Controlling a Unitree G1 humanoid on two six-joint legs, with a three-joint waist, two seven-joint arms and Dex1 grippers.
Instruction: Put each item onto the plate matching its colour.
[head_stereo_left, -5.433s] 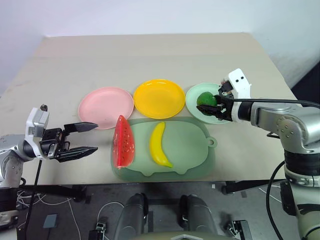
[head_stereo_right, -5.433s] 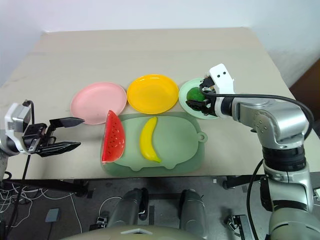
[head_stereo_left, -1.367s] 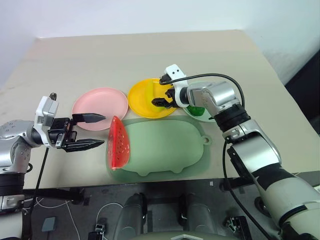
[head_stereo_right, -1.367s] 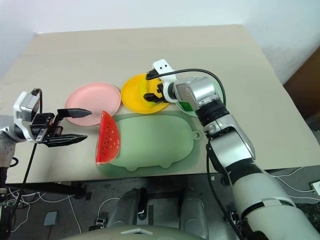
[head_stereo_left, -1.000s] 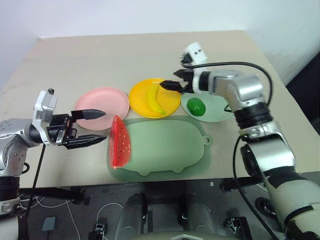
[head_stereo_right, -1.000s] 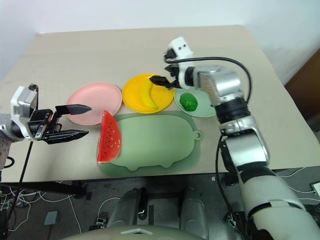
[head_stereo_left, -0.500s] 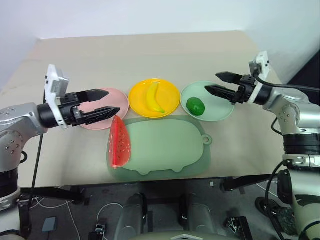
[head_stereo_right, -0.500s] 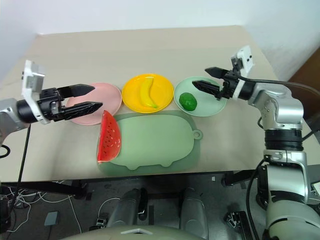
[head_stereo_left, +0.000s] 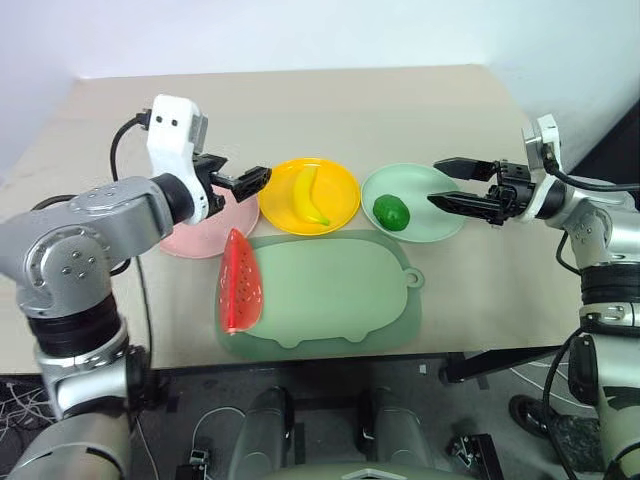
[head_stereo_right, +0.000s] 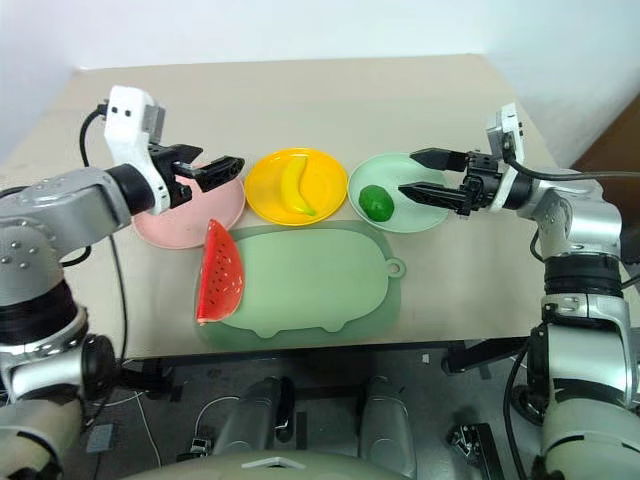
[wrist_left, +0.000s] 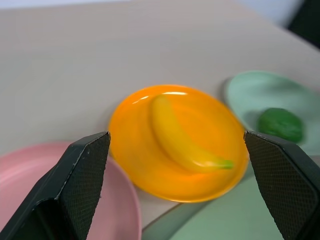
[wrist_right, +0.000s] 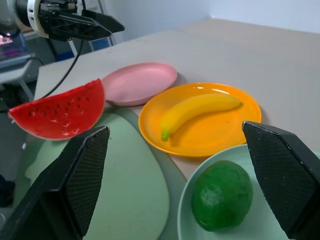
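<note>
Yellow banana (head_stereo_left: 310, 194) now lies on the orange plate (head_stereo_left: 343, 207) and the green fruit (head_stereo_left: 391, 212) on the mint plate (head_stereo_left: 440, 226), so with our right gripper (head_stereo_left: 450, 183) drawn back open and our left gripper (head_stereo_left: 252, 178) moved open over the pink plate (head_stereo_right: 222, 218), only the watermelon (head_stereo_left: 240, 282) on the mat (head_stereo_left: 340, 300) remains.
</note>
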